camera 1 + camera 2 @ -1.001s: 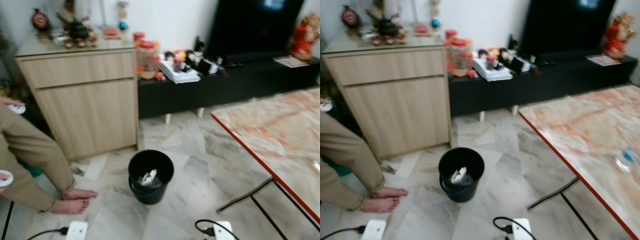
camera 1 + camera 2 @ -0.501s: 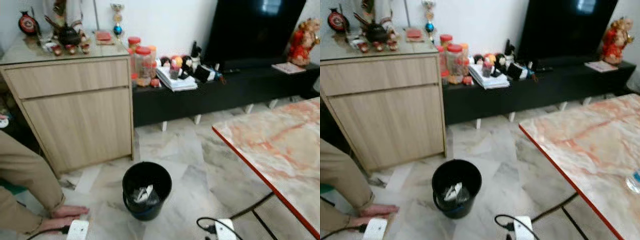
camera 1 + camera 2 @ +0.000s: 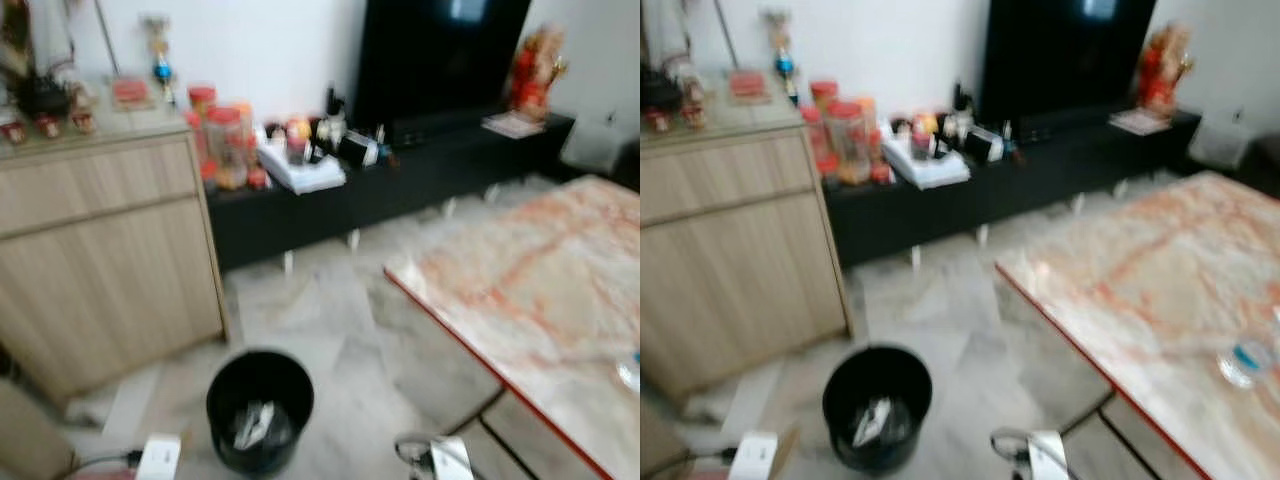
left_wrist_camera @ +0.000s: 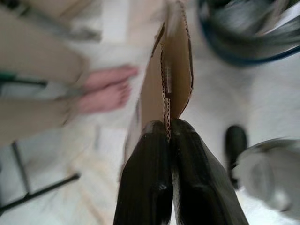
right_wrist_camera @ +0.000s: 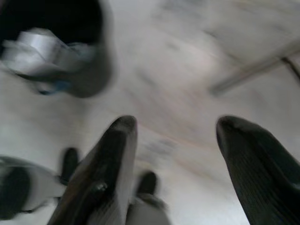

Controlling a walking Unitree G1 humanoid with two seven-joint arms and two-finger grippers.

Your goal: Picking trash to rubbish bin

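Observation:
A black rubbish bin [image 3: 260, 410] stands on the marble floor with crumpled white trash [image 3: 252, 425] inside. In the left wrist view my left gripper [image 4: 166, 126] is shut on a piece of brown corrugated cardboard [image 4: 174, 65], held upright above the floor close to the bin's rim [image 4: 243, 33]. Seen from the head, the cardboard [image 3: 790, 445] pokes up just left of the bin. My right gripper [image 5: 176, 124] hangs open over bare floor, with the bin [image 5: 61, 42] a short way off. A clear plastic piece with a blue label [image 3: 1243, 358] lies on the marble table.
A person's bare feet [image 4: 105, 91] and tan trouser leg [image 3: 30, 435] are left of the bin. A wooden cabinet [image 3: 100, 250] stands behind it, beside a black TV console [image 3: 400, 170] along the wall. The red-edged marble table [image 3: 520, 290] is on the right, with open floor between.
The camera has swung right and is blurred: the bin sits lower and further left in the picture, more of the table shows, and the person's legs have nearly left the head views.

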